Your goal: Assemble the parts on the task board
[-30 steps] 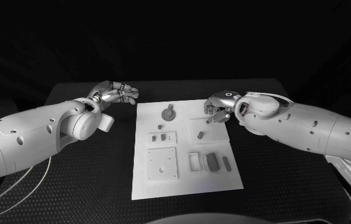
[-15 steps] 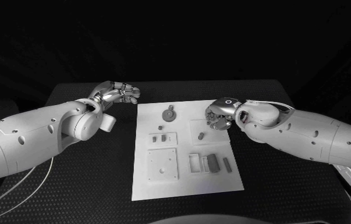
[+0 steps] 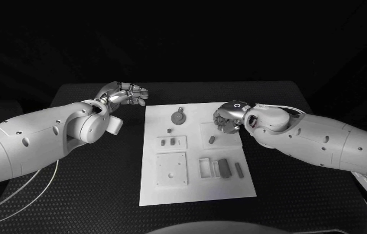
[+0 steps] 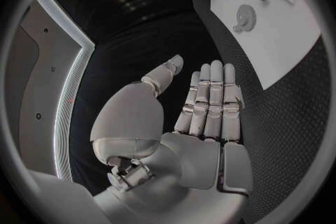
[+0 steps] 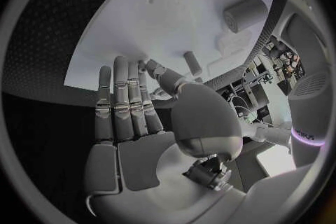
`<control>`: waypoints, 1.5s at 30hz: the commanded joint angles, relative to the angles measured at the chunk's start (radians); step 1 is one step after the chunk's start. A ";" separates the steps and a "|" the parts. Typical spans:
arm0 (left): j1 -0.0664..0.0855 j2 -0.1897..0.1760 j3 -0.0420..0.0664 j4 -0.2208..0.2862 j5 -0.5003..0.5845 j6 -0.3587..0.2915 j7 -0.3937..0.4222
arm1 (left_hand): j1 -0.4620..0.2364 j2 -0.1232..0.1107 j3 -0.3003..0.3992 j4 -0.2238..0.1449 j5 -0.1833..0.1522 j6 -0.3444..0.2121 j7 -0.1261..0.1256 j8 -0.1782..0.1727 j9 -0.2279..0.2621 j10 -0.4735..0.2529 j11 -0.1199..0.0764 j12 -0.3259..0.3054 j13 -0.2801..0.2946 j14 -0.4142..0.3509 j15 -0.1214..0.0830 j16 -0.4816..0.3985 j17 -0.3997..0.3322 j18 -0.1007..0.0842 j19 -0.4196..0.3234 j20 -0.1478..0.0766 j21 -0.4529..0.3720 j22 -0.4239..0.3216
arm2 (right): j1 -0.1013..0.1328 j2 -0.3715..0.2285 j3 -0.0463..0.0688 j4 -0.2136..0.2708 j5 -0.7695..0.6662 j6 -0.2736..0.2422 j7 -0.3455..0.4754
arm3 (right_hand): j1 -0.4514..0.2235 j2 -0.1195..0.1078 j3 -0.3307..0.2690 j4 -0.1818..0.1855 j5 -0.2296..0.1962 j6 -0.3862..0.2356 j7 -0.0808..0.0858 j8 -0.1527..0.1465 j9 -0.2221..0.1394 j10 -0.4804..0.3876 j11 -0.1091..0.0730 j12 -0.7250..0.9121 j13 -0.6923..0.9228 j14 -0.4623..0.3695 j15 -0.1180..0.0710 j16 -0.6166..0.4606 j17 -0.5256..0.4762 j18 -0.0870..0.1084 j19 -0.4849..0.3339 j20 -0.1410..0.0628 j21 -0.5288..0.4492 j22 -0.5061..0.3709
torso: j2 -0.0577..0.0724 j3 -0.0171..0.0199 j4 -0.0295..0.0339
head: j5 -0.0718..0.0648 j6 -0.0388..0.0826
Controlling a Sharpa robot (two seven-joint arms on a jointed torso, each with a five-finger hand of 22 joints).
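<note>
Early in the assembly, by the look of it. Task board (image 3: 195,191) flat in the middle of the black counter (image 3: 92,191), with the parts spread over it and apart from one another: a round gear-like disc (image 3: 178,118) near the far edge, a small peg (image 3: 211,138) on a raised square pad, two short pieces (image 3: 168,142) on another pad, a plain square plate (image 3: 171,169) nearer the robot, and beside it an open rectangular frame (image 3: 204,167), a dark block (image 3: 223,167) and a slim bar (image 3: 238,170). Nothing visibly stacked or mated; whether any piece already sits in its final seat cannot be told.

Left hand (image 3: 122,95) off the board's far left corner, over bare counter, released, fingers straight and side by side in the left wrist view, grasping nothing. Right hand (image 3: 228,118) over the board's right edge, just beside the peg, also released, fingers extended with nothing between them. Probably about to reach for the peg; practically all of the joining left to do.
</note>
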 commanded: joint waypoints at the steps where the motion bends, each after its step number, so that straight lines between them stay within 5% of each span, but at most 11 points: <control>1: 0.001 0.001 0.001 0.002 0.008 0.014 0.008 | -0.008 0.001 -0.005 -0.001 -0.004 -0.009 0.000 0.002 -0.001 -0.005 0.000 0.002 -0.002 -0.002 0.008 -0.005 0.002 0.005 -0.005 0.005 0.003 -0.002 | -0.008 0.004 -0.005 -0.014 -0.008 0.025 0.003 | 0.005 0.010 0.006 -0.001 -0.004 0.010 -0.002 0.003 -0.002 0.004 0.006 -0.011 -0.004 0.006 0.003 -0.005 0.003 0.020 0.005 0.002 -0.005 0.002 | 0.000 -0.0003 -0.0011 | 0.001 -0.003; 4: 0.001 -0.001 0.001 0.002 0.008 0.015 0.006 | -0.008 0.001 -0.005 -0.001 -0.004 -0.010 0.001 0.002 -0.001 -0.006 0.001 0.002 -0.002 -0.001 0.008 -0.006 0.003 0.005 -0.005 0.006 0.003 -0.003 | -0.011 0.006 -0.007 -0.020 -0.014 0.032 0.000 | 0.020 -0.005 0.077 0.019 -0.004 0.022 -0.005 0.004 -0.005 0.022 0.003 -0.021 -0.002 0.011 0.003 -0.014 0.013 0.020 0.013 0.004 -0.012 0.002 | 0.000 0.0004 -0.0010 | 0.003 -0.006; 8: 0.001 -0.002 0.001 0.003 0.008 0.016 0.002 | -0.009 0.000 -0.006 -0.001 -0.004 -0.012 0.002 0.001 -0.002 -0.008 0.001 0.001 -0.003 -0.001 0.009 -0.008 0.005 0.006 -0.005 0.007 0.003 -0.004 | -0.014 0.008 -0.009 -0.028 -0.033 0.031 -0.010 | 0.028 0.010 0.106 0.006 -0.004 0.037 -0.010 0.009 -0.004 0.043 -0.003 -0.025 0.002 0.018 -0.001 -0.018 0.023 0.020 0.019 0.002 -0.013 0.007 | 0.000 0.0011 -0.0016 | 0.002 -0.007; 21: 0.001 -0.007 0.001 0.003 0.008 0.019 -0.008 | -0.007 -0.002 -0.006 -0.001 -0.004 -0.016 0.004 -0.001 -0.003 -0.012 0.003 0.000 -0.004 0.001 0.010 -0.013 0.011 0.008 -0.005 0.008 0.003 -0.008 | -0.016 0.001 -0.016 -0.013 -0.069 0.050 -0.026 | 0.070 -0.035 0.125 -0.003 -0.004 0.063 -0.021 0.017 -0.005 0.077 -0.014 -0.039 0.006 0.033 -0.010 -0.020 0.052 0.020 0.035 -0.007 -0.014 0.023 | -0.001 0.0009 -0.0024 | -0.002 -0.012; 27: 0.001 -0.008 0.001 0.005 0.008 0.020 -0.009 | -0.006 -0.002 -0.006 -0.002 -0.004 -0.018 0.004 -0.001 -0.003 -0.014 0.004 0.000 -0.004 0.002 0.010 -0.015 0.013 0.009 -0.005 0.008 0.003 -0.009 | -0.018 -0.002 -0.019 -0.007 -0.070 0.037 -0.031 | 0.082 -0.066 0.122 -0.003 -0.004 0.063 -0.021 0.012 -0.009 0.034 0.007 -0.078 -0.005 0.016 0.003 -0.036 0.060 0.017 0.021 -0.004 -0.026 0.028 | -0.001 0.0007 -0.0020 | -0.007 -0.012; 33: 0.001 -0.010 0.001 0.006 0.007 0.017 -0.010 | -0.004 -0.003 -0.005 -0.002 -0.004 -0.018 0.004 -0.001 -0.003 -0.014 0.004 0.000 -0.005 0.003 0.010 -0.016 0.015 0.009 -0.005 0.009 0.004 -0.011 | -0.020 -0.004 -0.019 -0.011 -0.070 0.031 -0.031 | 0.101 -0.079 0.124 -0.003 -0.004 0.065 -0.021 0.010 -0.011 0.035 0.008 -0.086 -0.004 0.011 0.005 -0.042 0.067 0.017 0.017 -0.003 -0.032 0.033 | -0.002 0.0007 -0.0020 | -0.014 -0.013; 45: 0.001 -0.010 0.001 0.006 0.007 0.014 -0.011 | -0.001 -0.003 -0.004 -0.001 -0.003 -0.020 0.005 -0.001 -0.004 -0.016 0.004 0.000 -0.005 0.009 0.009 -0.017 0.022 0.011 -0.001 0.008 0.005 -0.014 | -0.038 -0.006 -0.020 -0.005 -0.060 -0.024 -0.018 | 0.115 -0.069 0.123 0.000 -0.004 0.093 -0.031 0.021 -0.009 0.067 -0.001 -0.085 0.003 0.029 -0.002 -0.041 0.086 0.020 0.036 -0.001 -0.031 0.042 | -0.001 0.0017 -0.0021 | -0.020 -0.016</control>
